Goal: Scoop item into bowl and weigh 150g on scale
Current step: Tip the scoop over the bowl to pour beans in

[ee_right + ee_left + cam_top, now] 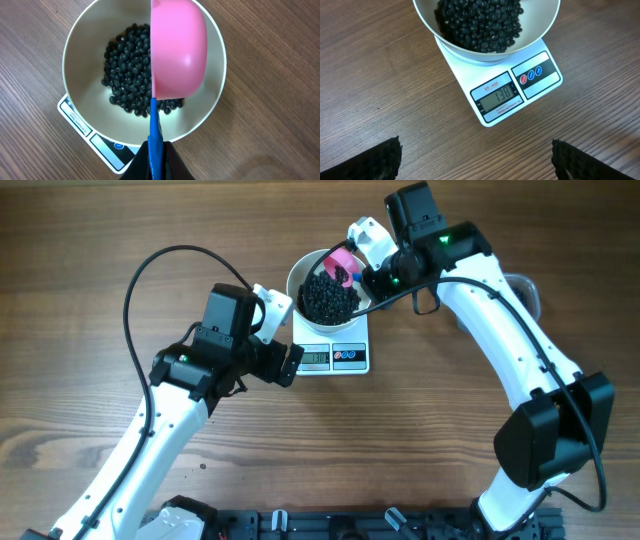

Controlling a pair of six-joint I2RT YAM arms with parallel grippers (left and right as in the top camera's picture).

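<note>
The white bowl (301, 272) stands on the white scale (352, 358) and holds a heap of black beads (328, 298), the item. In the left wrist view the scale's display (499, 96) reads 138 below the bowl (538, 27). My right gripper (156, 150) is shut on the blue handle (156, 127) of a pink scoop (179, 52), which is tipped on its side over the bowl (80, 45) and the beads (127, 70). My left gripper (475, 160) hangs open over bare table at the left of the scale, with nothing between its fingers (375, 160).
The wooden table (90, 260) surrounds the scale. A clear container (524, 286) shows partly behind the right arm at the right. The left arm's black cable (150, 265) loops over the table at the left.
</note>
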